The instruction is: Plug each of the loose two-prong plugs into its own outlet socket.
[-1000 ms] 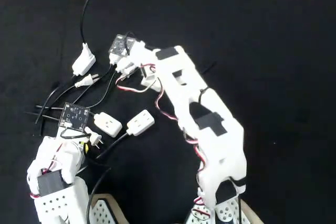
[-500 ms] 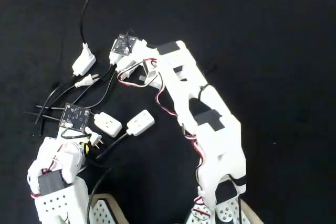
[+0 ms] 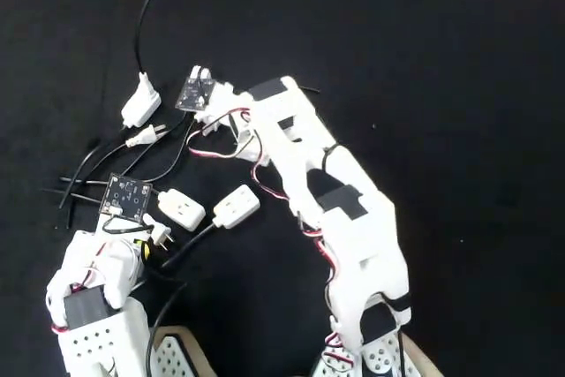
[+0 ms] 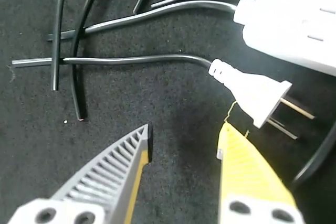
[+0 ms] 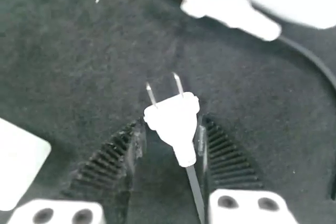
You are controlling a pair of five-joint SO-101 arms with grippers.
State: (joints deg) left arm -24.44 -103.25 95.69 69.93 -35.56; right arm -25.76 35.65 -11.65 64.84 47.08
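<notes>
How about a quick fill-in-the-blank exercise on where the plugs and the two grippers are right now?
The left gripper has its fingers ___, with nothing between them.
The loose plug just ahead of it lies on a ___ tabletop.
The second plug sits ___ the fingers of the right gripper.
The second plug's metal prongs number ___.
Missing words: open; black; between; two.

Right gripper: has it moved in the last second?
Yes. In the high view the right gripper, holding a plug, has moved slightly down the picture.
</notes>
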